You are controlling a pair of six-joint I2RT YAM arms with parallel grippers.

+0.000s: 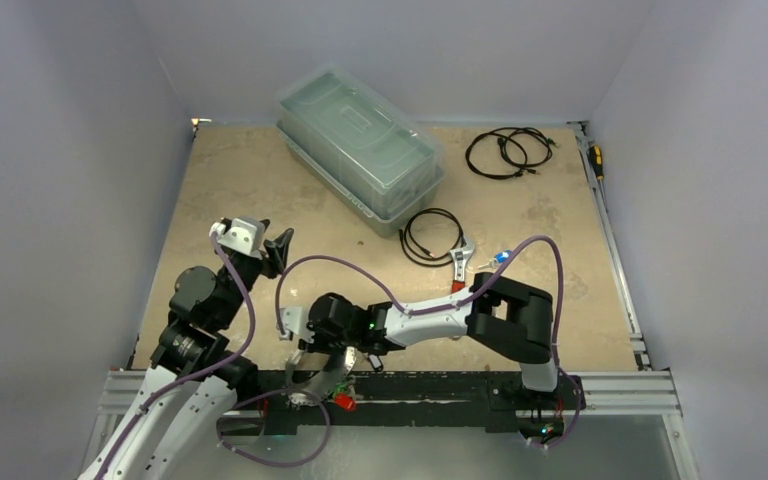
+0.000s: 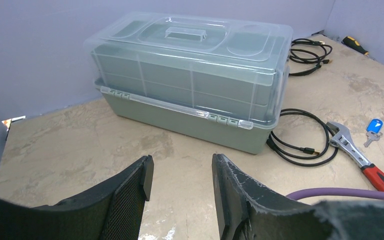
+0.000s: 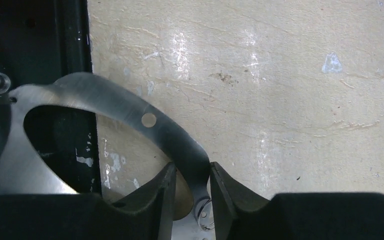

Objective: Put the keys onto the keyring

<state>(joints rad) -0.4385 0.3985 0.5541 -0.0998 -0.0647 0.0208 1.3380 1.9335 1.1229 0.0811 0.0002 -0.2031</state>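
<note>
The keyring (image 3: 130, 107) is a flat silvery metal band with a punched hole, curving over the table's dark front rail. My right gripper (image 3: 190, 167) is closing on one end of it, where a small wire ring hangs. From above, this gripper (image 1: 308, 362) is about to grip the keyring (image 1: 312, 388) at the near edge, beside a red-tagged key (image 1: 344, 402). A blue-tagged key (image 1: 501, 257) lies far right by the wrench, and the left wrist view shows this same key (image 2: 374, 127). My left gripper (image 2: 180, 170) is open and holds nothing, raised at the left (image 1: 278, 245).
A lidded green-and-clear plastic box (image 1: 360, 145) stands at the back centre. Black coiled cables (image 1: 433, 236) lie in front of it and more cables (image 1: 508, 152) lie at the back right. A red-handled wrench (image 1: 462, 265) lies mid-right. A screwdriver (image 1: 596, 160) rests on the right rail.
</note>
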